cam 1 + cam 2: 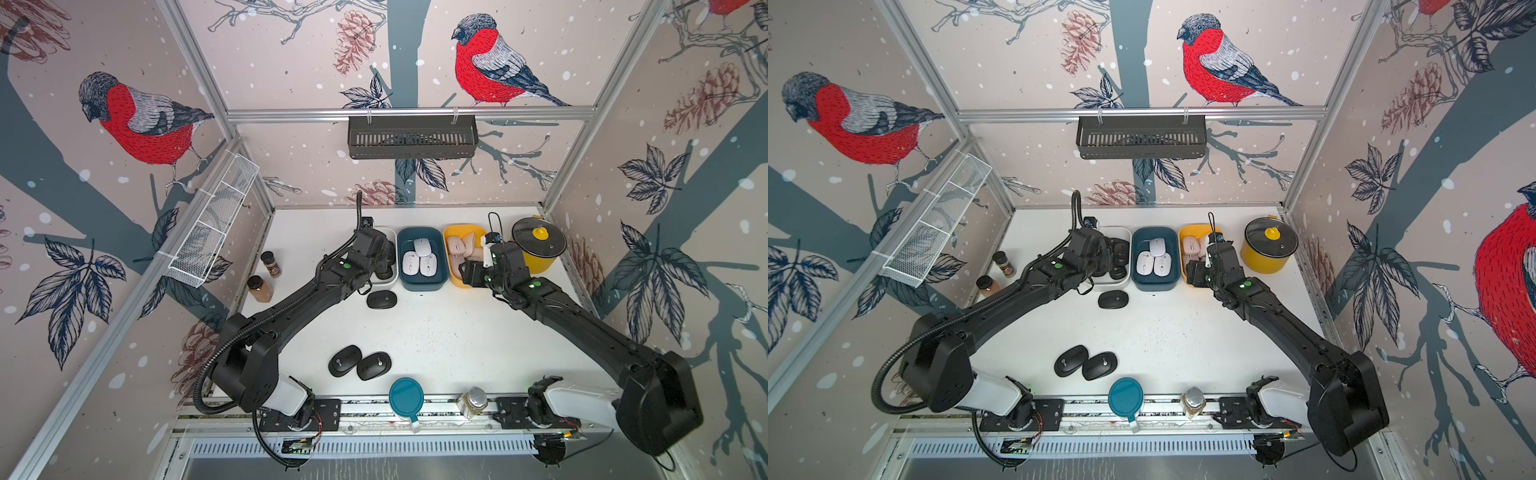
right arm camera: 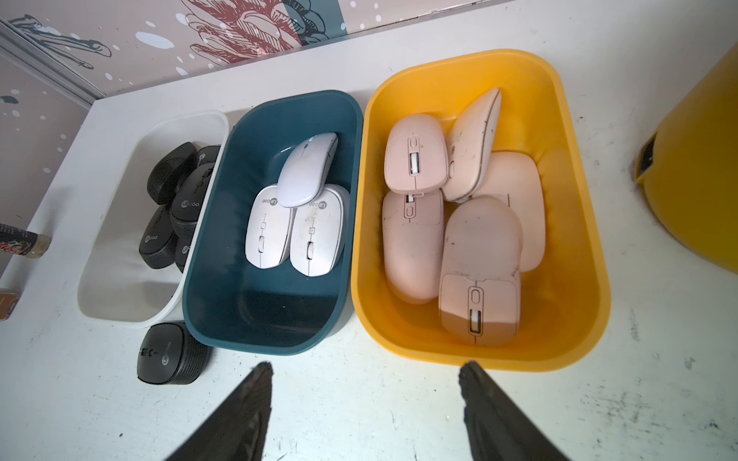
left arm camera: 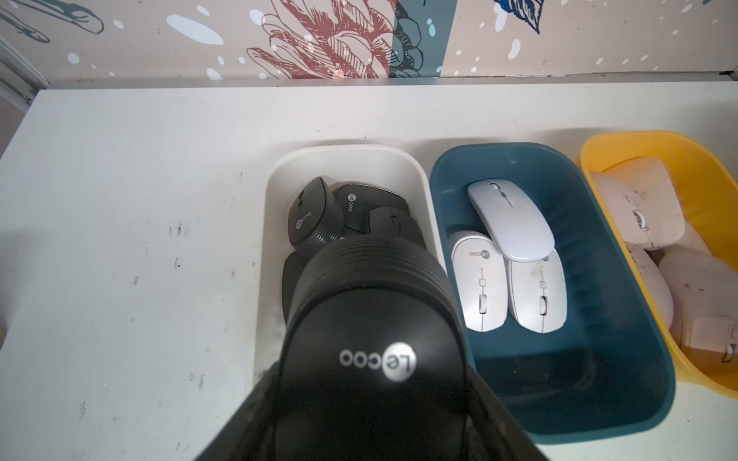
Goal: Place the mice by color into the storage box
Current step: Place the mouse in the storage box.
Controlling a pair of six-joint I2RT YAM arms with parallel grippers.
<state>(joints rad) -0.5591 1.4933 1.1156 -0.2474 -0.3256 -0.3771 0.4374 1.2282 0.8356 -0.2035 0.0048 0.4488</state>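
My left gripper (image 3: 371,399) is shut on a black mouse (image 3: 371,319) and holds it over the white box (image 3: 343,151), where several black mice (image 3: 315,215) lie. Three white mice (image 2: 303,207) rest in the blue box (image 2: 255,319). Several pink mice (image 2: 479,247) fill the yellow box (image 2: 559,319). My right gripper (image 2: 365,371) is open and empty above the table, just in front of the yellow box. One black mouse (image 1: 381,299) sits on the table in front of the white box. Two more black mice (image 1: 345,360) (image 1: 374,365) lie near the front edge.
A yellow pot with a glass lid (image 1: 538,245) stands right of the yellow box. Two spice jars (image 1: 271,262) (image 1: 259,289) stand at the left. A teal lid (image 1: 406,397) and a glass jar (image 1: 473,401) sit on the front rail.
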